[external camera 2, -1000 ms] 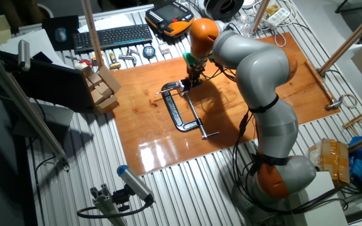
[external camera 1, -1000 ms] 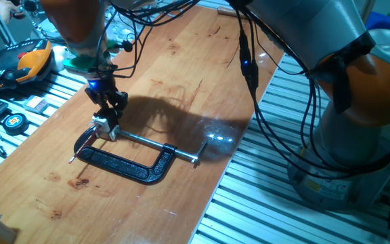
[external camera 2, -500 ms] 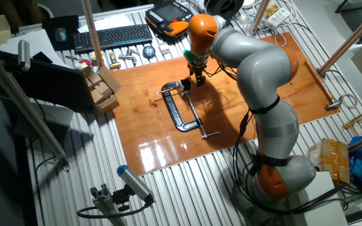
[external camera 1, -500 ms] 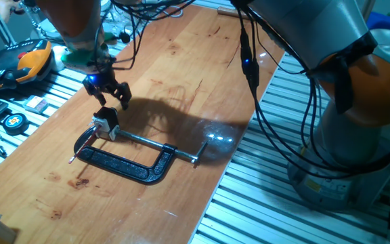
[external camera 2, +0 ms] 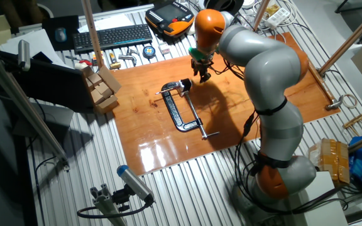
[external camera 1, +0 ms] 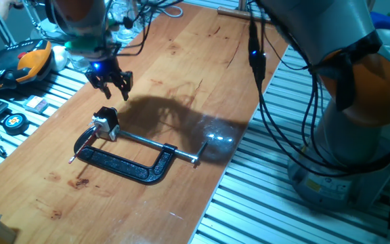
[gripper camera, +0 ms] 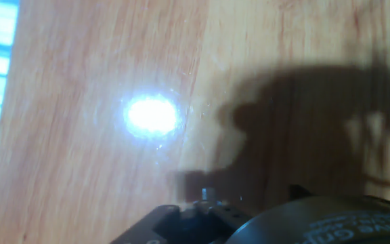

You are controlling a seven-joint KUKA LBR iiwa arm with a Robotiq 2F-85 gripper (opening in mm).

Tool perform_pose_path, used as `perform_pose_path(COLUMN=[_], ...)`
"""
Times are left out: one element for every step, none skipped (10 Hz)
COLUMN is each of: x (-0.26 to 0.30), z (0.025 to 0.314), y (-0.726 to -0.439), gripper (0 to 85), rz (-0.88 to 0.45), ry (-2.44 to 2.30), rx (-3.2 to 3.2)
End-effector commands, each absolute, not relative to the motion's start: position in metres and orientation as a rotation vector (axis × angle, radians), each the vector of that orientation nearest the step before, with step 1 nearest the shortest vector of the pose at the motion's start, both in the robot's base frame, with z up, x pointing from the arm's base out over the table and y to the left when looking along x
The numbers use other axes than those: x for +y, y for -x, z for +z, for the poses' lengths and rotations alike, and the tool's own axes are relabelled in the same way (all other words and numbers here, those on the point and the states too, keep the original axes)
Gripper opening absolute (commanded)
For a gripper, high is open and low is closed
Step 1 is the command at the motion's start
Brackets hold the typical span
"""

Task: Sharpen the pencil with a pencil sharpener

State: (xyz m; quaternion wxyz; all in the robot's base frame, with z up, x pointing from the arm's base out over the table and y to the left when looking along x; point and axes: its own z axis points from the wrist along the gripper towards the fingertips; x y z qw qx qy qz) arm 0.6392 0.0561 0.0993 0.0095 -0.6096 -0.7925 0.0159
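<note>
The pencil sharpener (external camera 1: 105, 124) (external camera 2: 185, 85), a small block black on top and silver below, stands on the wooden table (external camera 1: 181, 74) at the end of the black C-clamp (external camera 1: 124, 163) (external camera 2: 178, 116). The pencil (external camera 1: 74, 157) (external camera 2: 162, 93), thin and dark with a pale tip, lies slanting from the sharpener toward the table's left edge. My gripper (external camera 1: 112, 87) (external camera 2: 203, 76) hangs open and empty above the table, up and behind the sharpener, clear of it. The hand view shows bare wood, a bright glare and the hand's shadow.
The clamp's silver screw rod (external camera 1: 158, 146) runs right from the sharpener. An orange-black pendant (external camera 1: 32, 59) and a tape measure (external camera 1: 12, 122) lie off the table's left side. A keyboard (external camera 2: 112, 36) and cardboard blocks (external camera 2: 102, 88) sit beyond that. Cables (external camera 1: 256, 68) hang over the right edge.
A second ago my gripper was down on the sharpener. It has opened, let go, risen and moved back. The sharpener, pencil and clamp have stayed put.
</note>
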Motion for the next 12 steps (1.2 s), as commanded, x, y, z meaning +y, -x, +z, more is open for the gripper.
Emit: perform_pose_path(x=[0.056,0.056,0.057,0.059,0.063,0.063,0.061,0.058,0.058,0.059,0.06,0.06], z=[0.104,0.11,0.117,0.124,0.133,0.141,0.147,0.149,0.151,0.155,0.159,0.162], y=[-0.637,-0.634,-0.632,-0.632,-0.634,-0.637,-0.638,-0.636,-0.634,-0.631,-0.628,-0.625], gripper=[0.0,0.0,0.0,0.0,0.0,0.0,0.0,0.0,0.0,0.0,0.0,0.0], rz=[0.05,0.056,0.056,0.057,0.092,0.093,0.061,0.026,0.0,-0.002,0.0,0.001], ry=[1.864,1.805,1.736,1.682,1.632,1.58,1.513,1.444,1.371,1.286,1.185,1.085], rx=[-2.506,-2.551,-2.594,-2.625,-2.66,-2.681,-2.704,-2.754,-2.816,-2.874,-2.928,-2.965])
